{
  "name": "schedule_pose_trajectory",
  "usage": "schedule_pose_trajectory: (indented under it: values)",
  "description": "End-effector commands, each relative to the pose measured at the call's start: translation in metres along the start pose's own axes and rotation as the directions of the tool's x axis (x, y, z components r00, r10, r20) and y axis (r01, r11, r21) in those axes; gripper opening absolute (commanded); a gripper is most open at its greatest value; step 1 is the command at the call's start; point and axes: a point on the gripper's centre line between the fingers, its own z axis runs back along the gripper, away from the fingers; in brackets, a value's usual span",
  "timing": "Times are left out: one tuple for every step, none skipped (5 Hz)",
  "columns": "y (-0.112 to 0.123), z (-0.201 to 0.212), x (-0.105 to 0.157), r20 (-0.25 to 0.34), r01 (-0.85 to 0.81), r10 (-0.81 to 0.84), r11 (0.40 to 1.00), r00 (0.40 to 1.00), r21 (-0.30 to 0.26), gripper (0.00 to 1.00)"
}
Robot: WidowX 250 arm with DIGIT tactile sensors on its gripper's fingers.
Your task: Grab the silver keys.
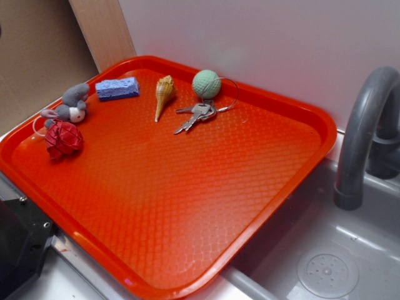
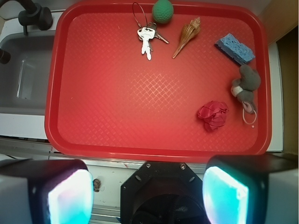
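The claw (image 2: 148,193) hangs high above the near edge of a red tray (image 2: 65,93), looking straight down in the wrist view. Its two fingers (image 2: 70,196), each faced with a pale blue-green pad, stand wide apart at the bottom corners of that view, released and grasping nothing. They are cut off by the picture's lower edge.

The silver keys (image 1: 196,115) lie on the far side of the tray, fanned out on a thin wire ring, just beside a pale green ball (image 1: 206,84). Whether the ball is fastened to the ring is hard to make out. A tan spiral seashell (image 1: 164,95) lies near them, then a blue sponge (image 1: 117,88), a small grey stuffed toy (image 1: 70,105) and a red crumpled lump (image 1: 62,139). A grey faucet (image 1: 365,131) stands over a sink (image 1: 328,262) beside the tray. In the exterior view only a black part at the lower left corner shows.
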Motion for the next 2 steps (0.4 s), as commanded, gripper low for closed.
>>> schedule_pose_trajectory:
  values:
    - [0.0, 0.0, 0.0, 0.0, 0.0, 0.0, 1.0, 1.0, 0.0, 1.0]
    - [0.001, -0.015, 0.049, 0.049, 0.024, -0.023, 1.0, 0.999, -0.012, 1.0]
